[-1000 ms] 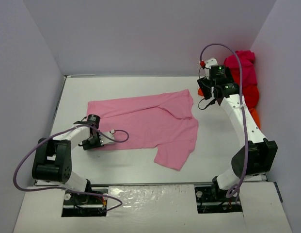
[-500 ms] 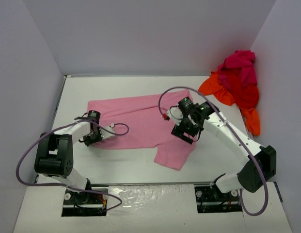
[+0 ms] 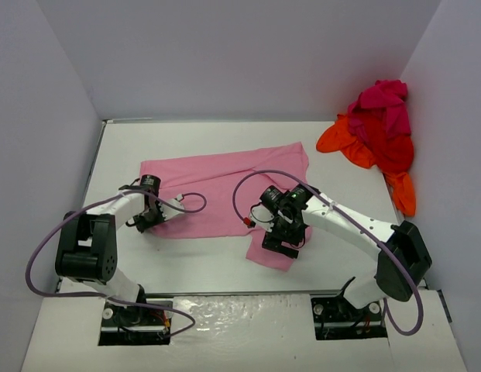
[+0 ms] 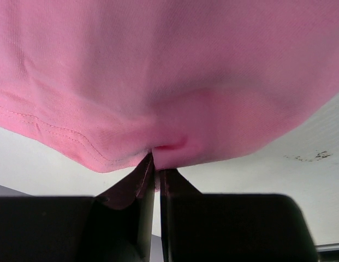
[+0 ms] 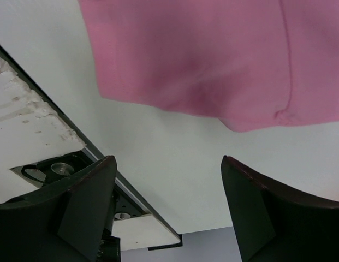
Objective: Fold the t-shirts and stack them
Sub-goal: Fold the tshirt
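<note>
1. Plainly, the left pincer [image 3: 146, 220] [image 4: 155, 164] is clenched on the light pink t-shirt [image 3: 217, 192] [image 4: 169, 71]. Its two fingers are pressed together with a pinch of the stitched hem between their tips.
2. Beyond that pincer the shirt spreads flat on the table [image 3: 194, 263].
3. The right pincer [image 3: 280, 245] [image 5: 168, 164] is released, its jaws spread wide and holding nothing.
4. It hangs over the shirt's near corner. In its wrist view the pink cloth [image 5: 213, 60] lies just ahead of the fingertips, with bare table between the fingers.
5. Well away from both pincers, past the right one in the far corner, lie the orange t-shirt [image 3: 342, 139], the red t-shirt [image 3: 395, 153] and the magenta t-shirt [image 3: 383, 97], crumpled in one heap.
</note>
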Motion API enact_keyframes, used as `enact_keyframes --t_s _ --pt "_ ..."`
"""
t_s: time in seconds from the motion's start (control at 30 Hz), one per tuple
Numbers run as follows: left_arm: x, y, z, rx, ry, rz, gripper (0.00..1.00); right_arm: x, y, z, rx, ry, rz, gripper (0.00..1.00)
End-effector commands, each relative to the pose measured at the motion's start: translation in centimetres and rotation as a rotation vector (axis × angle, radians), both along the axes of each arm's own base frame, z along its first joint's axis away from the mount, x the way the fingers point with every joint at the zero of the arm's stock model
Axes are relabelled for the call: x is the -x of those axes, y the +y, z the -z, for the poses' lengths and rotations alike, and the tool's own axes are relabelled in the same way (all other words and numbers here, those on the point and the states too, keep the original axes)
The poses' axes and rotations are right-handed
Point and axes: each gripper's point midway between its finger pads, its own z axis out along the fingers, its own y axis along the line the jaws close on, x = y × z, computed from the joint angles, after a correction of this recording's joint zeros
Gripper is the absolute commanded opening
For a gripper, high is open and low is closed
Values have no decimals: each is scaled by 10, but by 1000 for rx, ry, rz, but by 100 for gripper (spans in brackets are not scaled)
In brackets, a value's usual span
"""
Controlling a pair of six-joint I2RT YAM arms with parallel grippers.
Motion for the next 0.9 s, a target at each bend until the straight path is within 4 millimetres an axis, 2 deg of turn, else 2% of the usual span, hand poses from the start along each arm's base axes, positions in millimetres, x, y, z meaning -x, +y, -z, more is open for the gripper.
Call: enact_keyframes --t_s 0.0,0.33,0.57,0.87 --pt "-13 -5 -16 16 -45 -10 0 17 11 7 -11 52 -12 75" --pt "-13 -4 -16 3 -43 -18 0 35 26 33 38 121 -86 74" --pt "-13 -5 -13 3 -24 -29 0 43 30 51 100 128 -132 73" --pt "-10 -4 -8 1 -12 -36 0 44 22 69 202 110 -162 71"
